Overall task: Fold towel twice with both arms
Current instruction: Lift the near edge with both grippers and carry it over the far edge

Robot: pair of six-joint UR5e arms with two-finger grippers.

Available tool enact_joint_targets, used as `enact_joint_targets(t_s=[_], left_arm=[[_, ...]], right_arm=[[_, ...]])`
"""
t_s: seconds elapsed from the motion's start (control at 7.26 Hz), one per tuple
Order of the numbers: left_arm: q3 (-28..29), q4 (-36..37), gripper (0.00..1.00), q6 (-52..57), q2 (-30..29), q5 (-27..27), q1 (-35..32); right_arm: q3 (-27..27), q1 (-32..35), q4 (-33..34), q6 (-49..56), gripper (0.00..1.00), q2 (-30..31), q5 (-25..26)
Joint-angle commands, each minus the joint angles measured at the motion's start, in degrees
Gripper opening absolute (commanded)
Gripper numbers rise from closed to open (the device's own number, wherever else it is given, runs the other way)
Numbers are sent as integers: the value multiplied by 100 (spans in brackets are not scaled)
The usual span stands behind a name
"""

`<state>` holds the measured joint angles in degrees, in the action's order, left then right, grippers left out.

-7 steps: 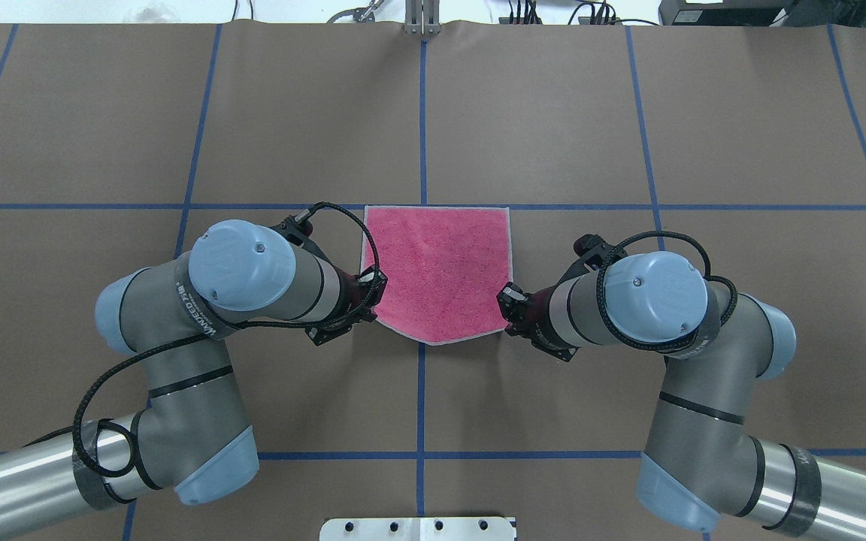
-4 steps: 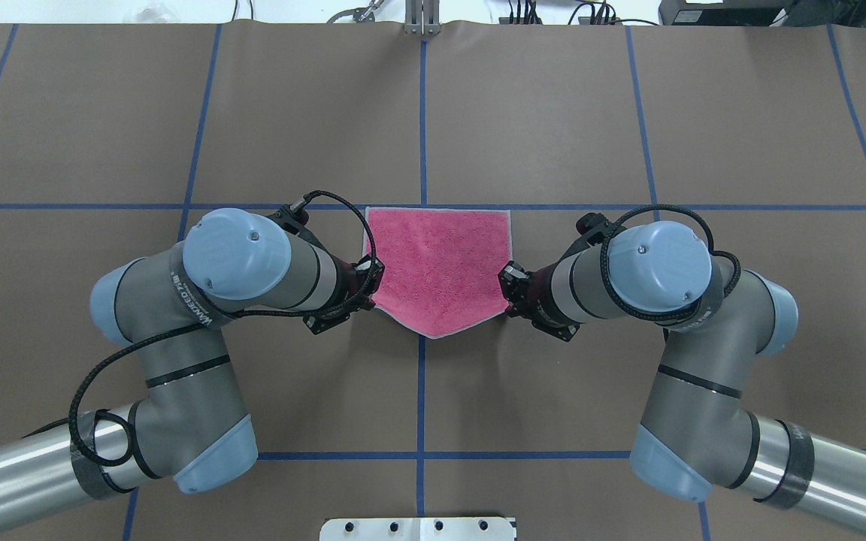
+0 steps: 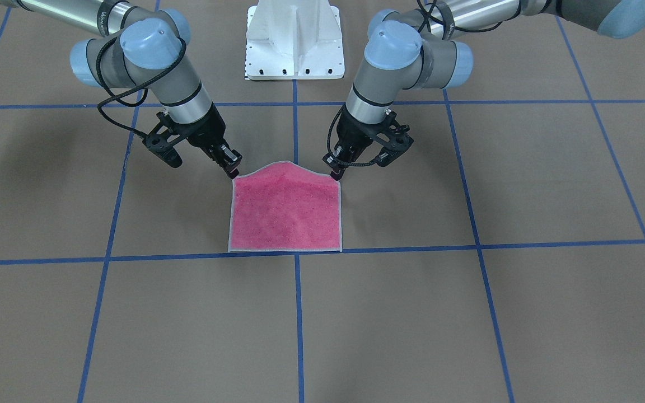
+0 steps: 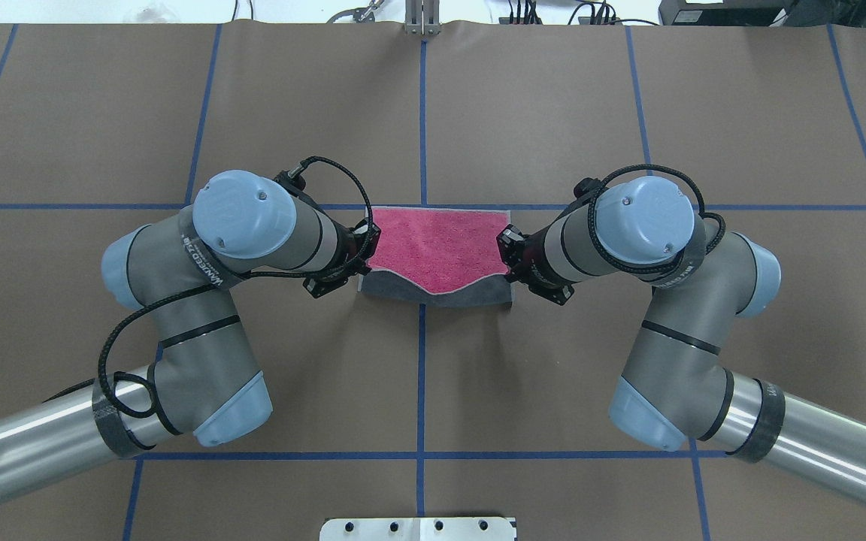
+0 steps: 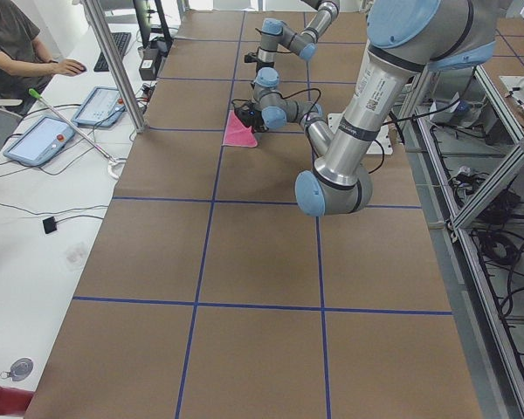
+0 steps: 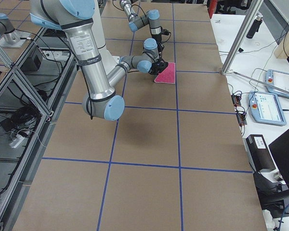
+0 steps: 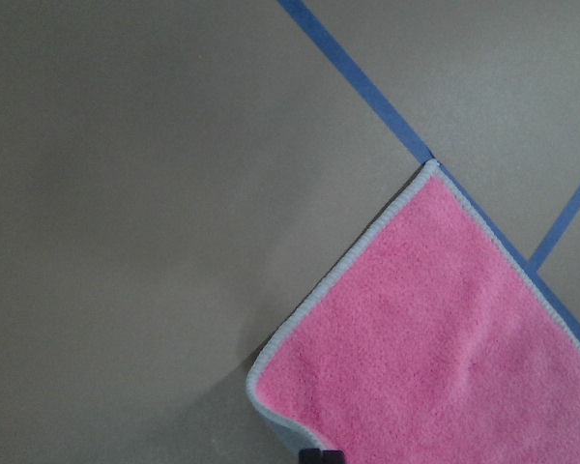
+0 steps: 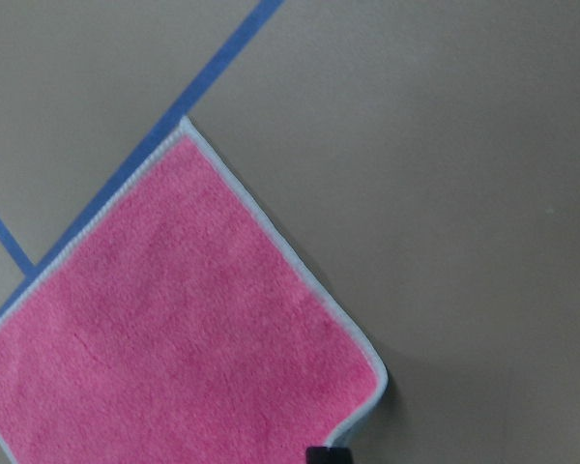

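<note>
The towel (image 4: 433, 244) lies at the table's middle, pink face up, its far edge on a blue tape line. Its near edge is lifted and carried over toward the far edge, so the dark grey underside (image 4: 433, 297) shows below it. My left gripper (image 4: 364, 259) is shut on the towel's near left corner. My right gripper (image 4: 507, 259) is shut on the near right corner. In the front view the towel (image 3: 286, 215) shows a peak between the left gripper (image 3: 335, 174) and the right gripper (image 3: 235, 171). The wrist views show pink cloth (image 7: 435, 338) (image 8: 174, 329) lying on the table beyond each held corner.
The brown table (image 4: 628, 113) carries a grid of blue tape lines. The white pedestal (image 3: 294, 39) stands at the robot's side. A metal clamp (image 4: 422, 19) sits at the far edge. An operator (image 5: 17, 52) sits beyond the table with tablets beside.
Both grippers have moved away from the robot toward the towel's far edge, carrying the near corners with them. The pink area has shortened and the grey underside now shows.
</note>
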<state>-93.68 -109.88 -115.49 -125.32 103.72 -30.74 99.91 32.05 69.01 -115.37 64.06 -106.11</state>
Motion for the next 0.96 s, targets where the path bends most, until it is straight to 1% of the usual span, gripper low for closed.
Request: enact_joint_targets(t_s=[0.0,0.14,0.55,0.69,0.83], left_arm=[[367,-251,0,9,-115,-1,-116],[629,-401,0,9,-185,-1,-169],[1044,-499,0,9,-457,-1,-345],[1167,-569,0,9,-510,-1,-389],[1264,-613,0,18,-545,-1,-398]], right_arm=[[-444,82,-19,6,0,-279,-6],[-524,135,-19,67,0,-289,-6],[-709,293,-19,269,0,-341,-6],[-831,337,-19,261,0,-498,-6],[-1102,346,-19,269,0,-709,-6]])
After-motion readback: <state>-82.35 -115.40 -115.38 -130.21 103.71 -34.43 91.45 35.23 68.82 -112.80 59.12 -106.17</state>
